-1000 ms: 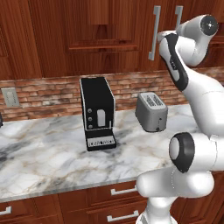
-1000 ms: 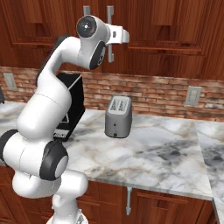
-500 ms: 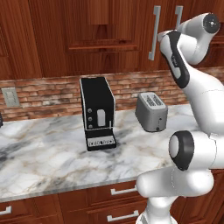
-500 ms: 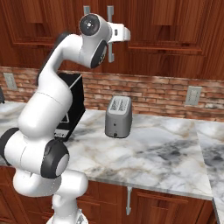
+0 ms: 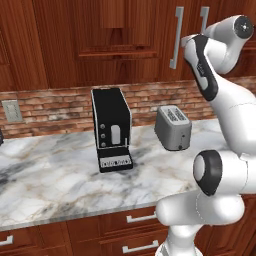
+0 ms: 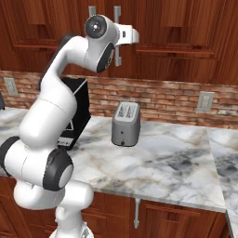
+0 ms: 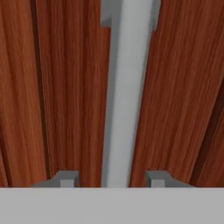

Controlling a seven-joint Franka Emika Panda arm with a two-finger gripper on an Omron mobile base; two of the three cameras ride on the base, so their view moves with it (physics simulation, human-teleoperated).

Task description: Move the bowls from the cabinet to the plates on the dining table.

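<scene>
The cabinet is dark red-brown wood with closed doors and two long silver bar handles. My arm reaches up to the right-hand handle. In the hand view that handle runs straight up between my two fingertips. My gripper is open around it, with a gap showing on each side of the bar. The bowls are hidden behind the doors. The dining table is out of view.
Below the cabinet runs a marble counter with drawers, backed by a brick wall. On it stand a black coffee machine and a grey toaster. A wall outlet sits to the right.
</scene>
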